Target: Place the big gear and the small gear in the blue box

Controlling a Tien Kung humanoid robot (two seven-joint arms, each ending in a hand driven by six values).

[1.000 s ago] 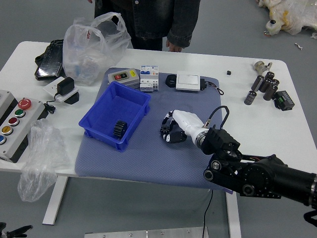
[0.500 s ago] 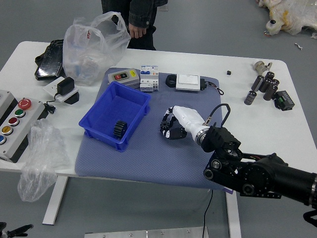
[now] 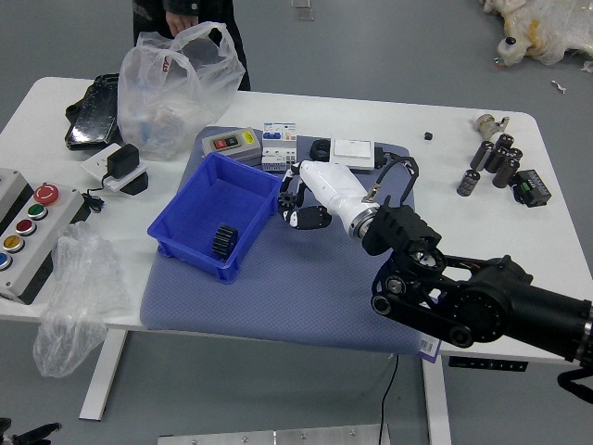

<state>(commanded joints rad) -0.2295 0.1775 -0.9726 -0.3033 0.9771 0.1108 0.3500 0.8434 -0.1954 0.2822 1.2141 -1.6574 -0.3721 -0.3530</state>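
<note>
One black arm, my right, extends inward from the right and angles forward; its right hand (image 3: 332,192), smooth white shell above black fingers, is tilted down just beside the right wall of the blue box (image 3: 168,247). I have its fingers curled, pinching a small dark gear (image 3: 286,199), mostly hidden. Another gear (image 3: 224,242), black, short and ridged, lies inside the glossy, straight-walled box. My left hand (image 3: 33,435) rests at the lower-left corner. A person's hand (image 3: 182,22) hangs beyond the crinkled, translucent bag (image 3: 171,97).
</note>
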